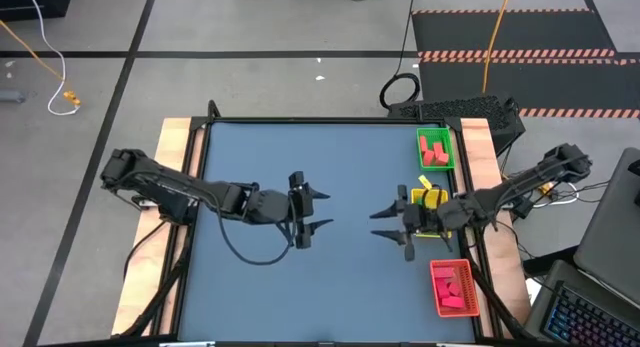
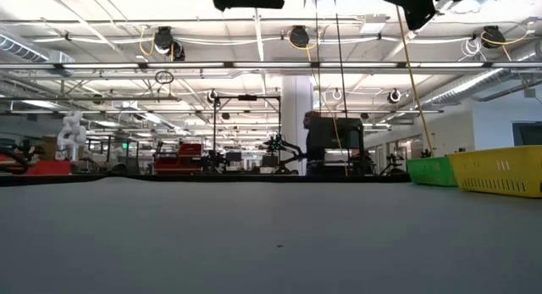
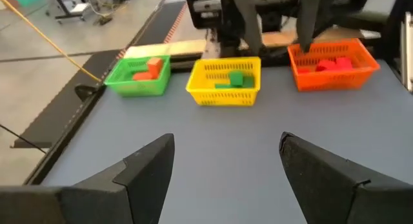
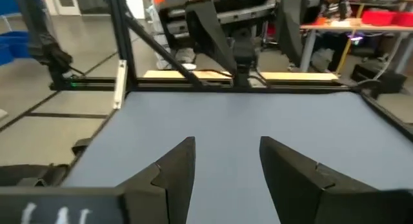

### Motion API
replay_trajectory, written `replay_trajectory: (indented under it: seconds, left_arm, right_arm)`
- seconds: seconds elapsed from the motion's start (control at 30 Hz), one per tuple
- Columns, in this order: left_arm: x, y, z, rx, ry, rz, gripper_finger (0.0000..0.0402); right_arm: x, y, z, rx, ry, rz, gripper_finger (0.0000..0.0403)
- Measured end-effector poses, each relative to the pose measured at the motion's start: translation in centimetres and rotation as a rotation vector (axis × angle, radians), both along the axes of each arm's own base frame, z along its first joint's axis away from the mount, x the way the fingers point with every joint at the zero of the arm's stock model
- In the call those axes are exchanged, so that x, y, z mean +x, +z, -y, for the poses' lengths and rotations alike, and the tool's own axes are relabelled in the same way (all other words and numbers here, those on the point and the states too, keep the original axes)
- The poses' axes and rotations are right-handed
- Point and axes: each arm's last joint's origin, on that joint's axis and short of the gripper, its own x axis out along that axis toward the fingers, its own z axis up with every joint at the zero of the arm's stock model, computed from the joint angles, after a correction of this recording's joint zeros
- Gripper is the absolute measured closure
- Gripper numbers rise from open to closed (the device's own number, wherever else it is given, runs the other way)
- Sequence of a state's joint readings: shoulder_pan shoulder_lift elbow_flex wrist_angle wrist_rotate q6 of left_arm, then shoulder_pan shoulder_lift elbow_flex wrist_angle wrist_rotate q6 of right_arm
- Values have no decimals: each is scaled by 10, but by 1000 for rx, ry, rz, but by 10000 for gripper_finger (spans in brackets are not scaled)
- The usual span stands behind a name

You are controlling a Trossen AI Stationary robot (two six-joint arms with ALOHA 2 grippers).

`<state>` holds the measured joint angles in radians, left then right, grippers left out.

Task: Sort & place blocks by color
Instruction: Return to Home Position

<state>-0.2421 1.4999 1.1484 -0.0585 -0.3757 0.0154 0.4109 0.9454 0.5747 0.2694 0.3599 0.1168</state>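
Observation:
Three trays stand in a row along the table's right edge. The green tray [image 3: 135, 87] holds red blocks [image 3: 150, 67]. The yellow tray [image 3: 222, 95] holds green blocks [image 3: 233, 79]. The red tray [image 3: 335, 77] holds red blocks [image 3: 330, 64]. My left gripper [image 1: 320, 212] hangs open and empty over the table's middle, pointing toward the trays. My right gripper [image 1: 383, 224] hangs open and empty just left of the yellow tray [image 1: 432, 200], pointing toward the left gripper. No block lies on the bare table in any view.
The blue-grey tabletop [image 1: 300, 167] lies bare between and around the grippers. My right arm [image 1: 480, 202] passes over the yellow tray. A laptop [image 1: 595, 307] sits off the table's right side. In the low view both arms show only at the picture's top.

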Motion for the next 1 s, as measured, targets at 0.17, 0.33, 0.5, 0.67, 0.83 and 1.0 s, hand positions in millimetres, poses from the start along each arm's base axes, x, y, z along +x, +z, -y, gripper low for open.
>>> replay_trajectory:
  seconds: [0.17,0.33,0.5,0.67,0.83,1.0]
  left_arm:
    - [1,1,-7,-12,25,4,130]
    - [-1,-18,-13,-27,40,13,173]
    - [-23,-28,-25,-94,19,79,246]
    - [-61,-39,-37,-129,1,120,336]
    - [-106,-51,-46,-161,15,177,394]
    - [-143,-68,-50,-180,-14,255,394]
  right_arm:
    - [-5,-1,13,-27,-34,-52,263]
    - [-14,-2,19,-40,-19,-110,308]
    - [-25,-2,23,-39,-19,-106,374]
    - [-36,-20,27,-23,-25,-105,394]
    - [-52,-39,33,18,-39,-71,401]
    - [-67,-53,40,19,-43,15,402]
